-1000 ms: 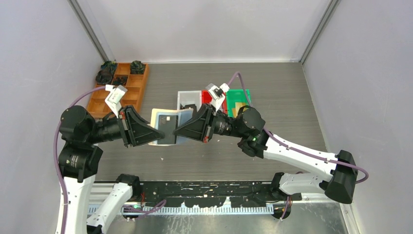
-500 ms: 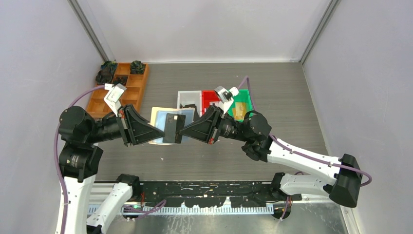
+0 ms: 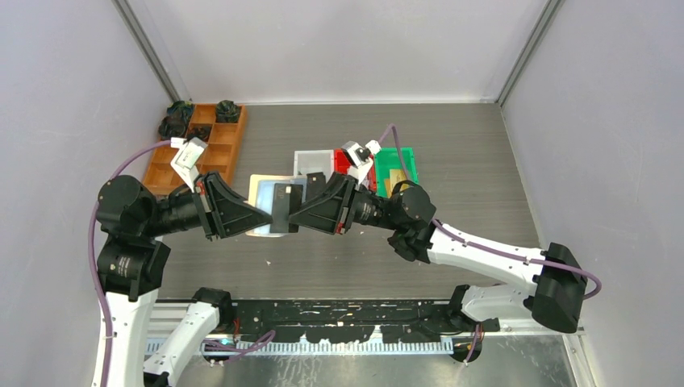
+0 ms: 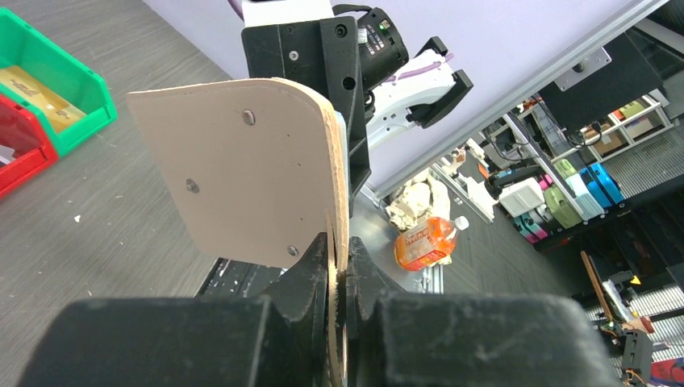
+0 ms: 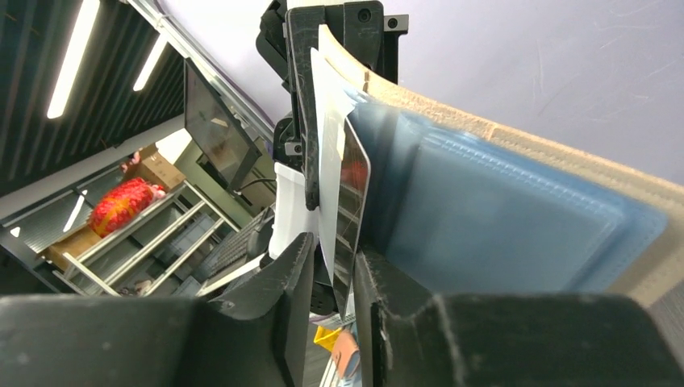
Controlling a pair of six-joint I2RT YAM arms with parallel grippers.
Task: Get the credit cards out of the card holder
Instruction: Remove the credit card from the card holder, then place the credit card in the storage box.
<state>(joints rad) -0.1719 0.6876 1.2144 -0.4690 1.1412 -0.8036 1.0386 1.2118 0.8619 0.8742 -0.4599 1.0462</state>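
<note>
Grey wood-grain table and bare grey walls frame two robot arms that meet at centre frame with a card holder held up off the surface between them, just in front of a white bin, a red bin and a green bin. The left gripper is clamped flat on one edge of the holder, whose tan outside fills the left wrist view. The right gripper is partly open and closing on a black card that stands partly out of the shiny blue-grey pockets. A pale sheet, possibly a second card, lies against it. The extraction looks under way but not finished. If the pocket holds the card tightly, a pull could twist the holder out of the left gripper's narrow edge grip. The thin, glossy card could also slide from the fingers and fall to the table, or the pale sheet could be dragged out with it.
</note>
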